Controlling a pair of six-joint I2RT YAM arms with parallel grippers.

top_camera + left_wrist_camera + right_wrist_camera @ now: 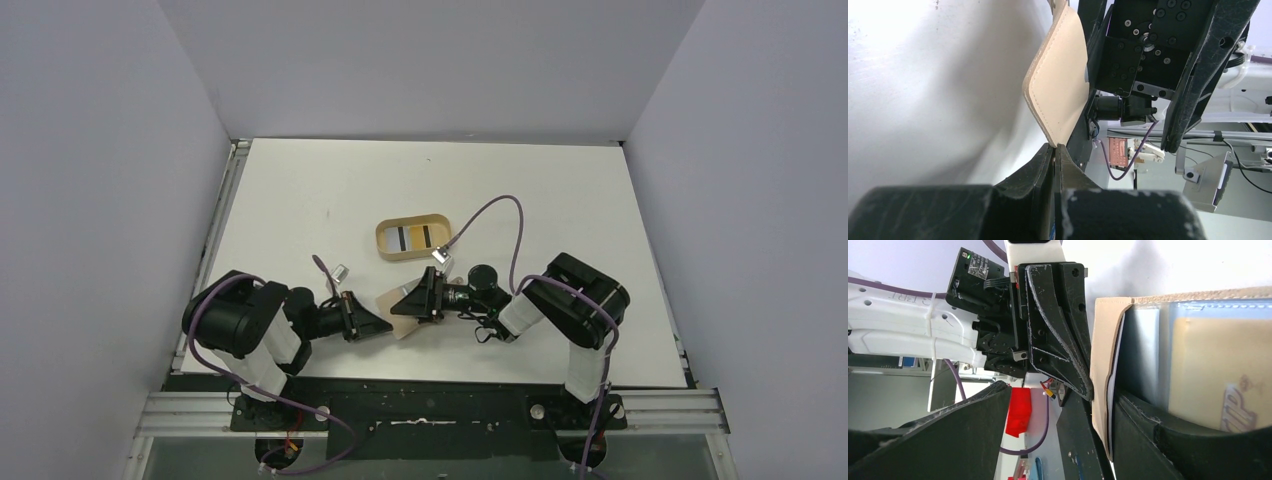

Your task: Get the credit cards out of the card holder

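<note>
The tan card holder (388, 300) is held off the table between my two grippers. My left gripper (378, 322) is shut on the edge of its outer flap; in the left wrist view the jaws (1054, 146) pinch the flap's lower corner (1058, 85). My right gripper (408, 298) is open. In its wrist view (1063, 390) the tan flap (1102, 355) stands between its fingers, close to the right finger (1158, 435). A whitish card edge (1112, 390) shows inside the flap. A clear pocket holds a yellowish printed card (1218, 375).
An oval tan tray (384, 238) with flat cards in it stands on the white table just behind the grippers. A purple cable (500, 205) loops over the table right of it. Grey walls enclose the table.
</note>
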